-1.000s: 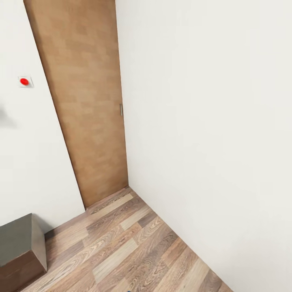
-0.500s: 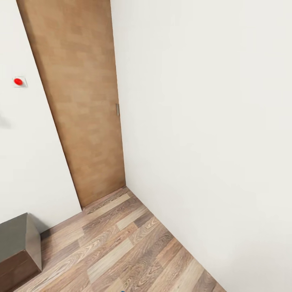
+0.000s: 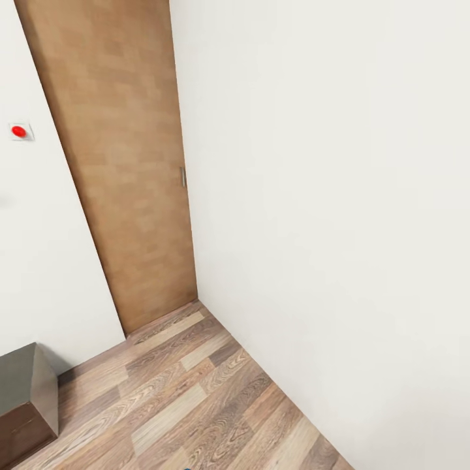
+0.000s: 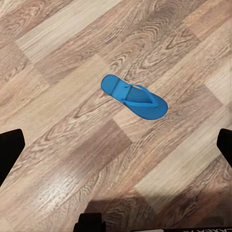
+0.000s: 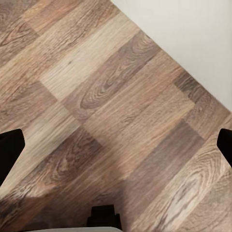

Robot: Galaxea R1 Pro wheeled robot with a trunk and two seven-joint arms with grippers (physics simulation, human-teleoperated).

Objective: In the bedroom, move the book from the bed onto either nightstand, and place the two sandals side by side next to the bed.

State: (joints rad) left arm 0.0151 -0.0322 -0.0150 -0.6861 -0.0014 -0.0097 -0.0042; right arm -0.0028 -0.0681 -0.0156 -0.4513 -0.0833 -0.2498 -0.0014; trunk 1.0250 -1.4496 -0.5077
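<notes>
I have the head camera on a corner of the bedroom: a tall wooden sliding door (image 3: pixel 117 163) with a small metal pull (image 3: pixel 183 176) on its edge, closed against the white wall (image 3: pixel 326 196) that runs off from it. On the wall at the door's other side sits a small plate with a red button (image 3: pixel 19 131). Low on that same side of the door, a dark brown nightstand (image 3: pixel 26 398) with a glossy top stands on the wood-plank floor (image 3: pixel 189 398), close to the wall.

Through my left wrist camera, one blue sandal (image 4: pixel 134 96) lies flat on the planks, sole down, straps up, well apart from the left gripper (image 4: pixel 116 145). That gripper's two dark fingers (image 4: pixel 9 150) stand spread wide at the picture's edges with nothing between them.

My right gripper (image 5: pixel 116 145) is likewise spread wide and holding nothing, over bare planks where floor meets the white wall.
</notes>
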